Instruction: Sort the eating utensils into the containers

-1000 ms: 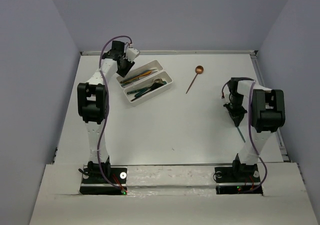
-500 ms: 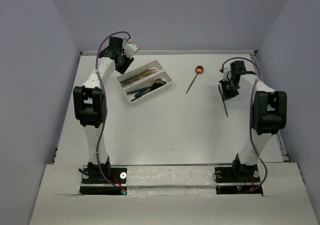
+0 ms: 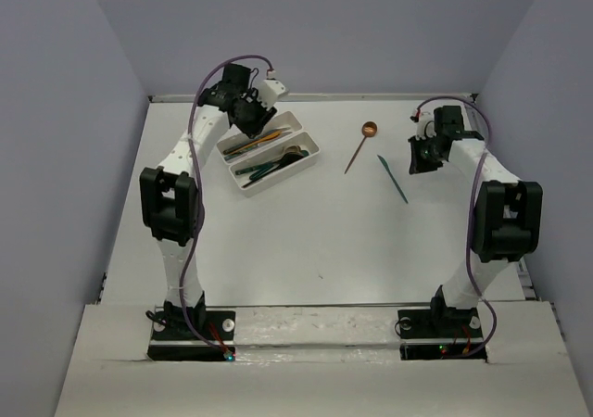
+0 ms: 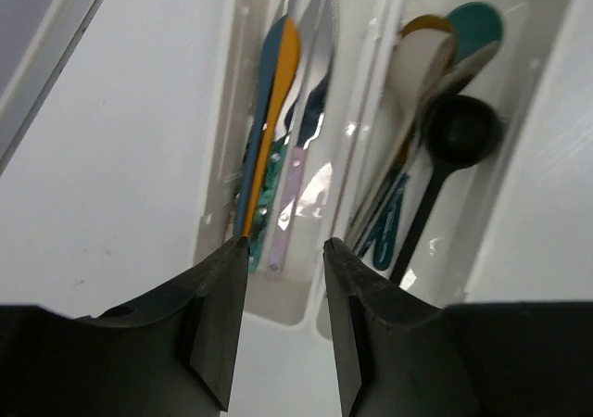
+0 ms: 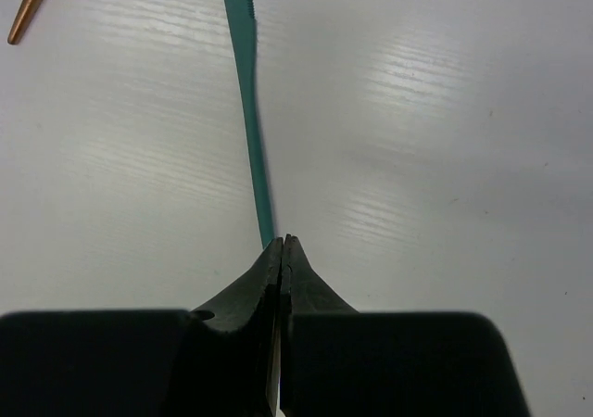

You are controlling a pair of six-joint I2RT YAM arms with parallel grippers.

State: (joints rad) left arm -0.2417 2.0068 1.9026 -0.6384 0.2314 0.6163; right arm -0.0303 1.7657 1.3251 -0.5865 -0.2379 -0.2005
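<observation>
Two white trays stand side by side at the far left. The back tray [image 3: 298, 119] holds knives and the front tray [image 3: 318, 157] holds spoons. My left gripper [image 3: 250, 111] is open and empty, hovering over their left ends [image 4: 283, 243]. Below it I see blue, orange and silver knives in the left tray [image 4: 287, 296]. Black, cream, gold and teal spoons lie in the right tray [image 4: 463, 213]. My right gripper [image 3: 414, 160] is shut [image 5: 281, 239]. The teal knife [image 5: 248, 93] lies on the table, clear of its tips. In the top view the knife [image 3: 392, 178] slants just left of that gripper.
A copper spoon [image 3: 359, 146] lies on the white table left of the teal knife, bowl toward the back wall. Its handle tip shows in the right wrist view [image 5: 26, 9]. The table's raised rim [image 3: 477, 111] runs close behind the left gripper.
My right arm swung from the near right to the far middle right, carrying the teal knife toward the copper spoon. My left gripper shifted right, over the trays.
</observation>
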